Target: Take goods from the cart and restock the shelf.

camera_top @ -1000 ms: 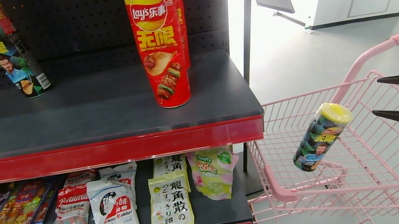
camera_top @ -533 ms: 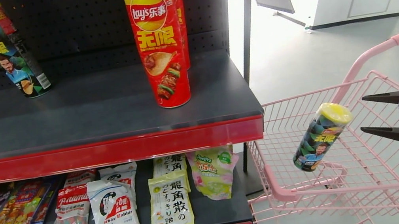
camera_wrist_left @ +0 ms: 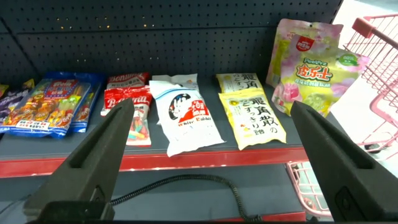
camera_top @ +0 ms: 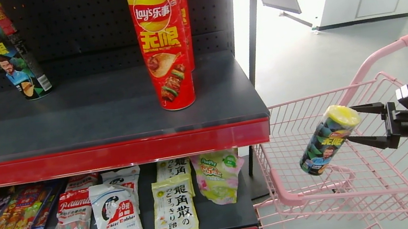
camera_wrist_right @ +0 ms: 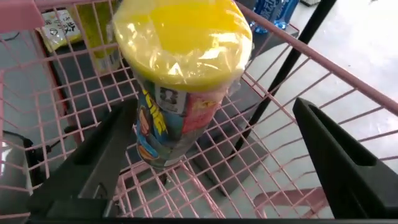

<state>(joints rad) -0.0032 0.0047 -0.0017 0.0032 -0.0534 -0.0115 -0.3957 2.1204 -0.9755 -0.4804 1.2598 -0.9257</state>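
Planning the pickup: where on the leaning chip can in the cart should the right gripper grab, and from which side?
Likely the body just below the yellow lid, from the robot's right: the chip can leans its top toward the open right gripper, its base low in the cart.

The upper shelf (camera_top: pixel 107 121) carries two red chip cans (camera_top: pixel 164 43) and a dark can (camera_top: pixel 7 51). Snack bags (camera_top: pixel 174 209) lie on the lower shelf (camera_top: pixel 220 218). A yellow-lidded can (camera_top: pixel 329 139) leans inside the pink cart (camera_top: pixel 364 195).
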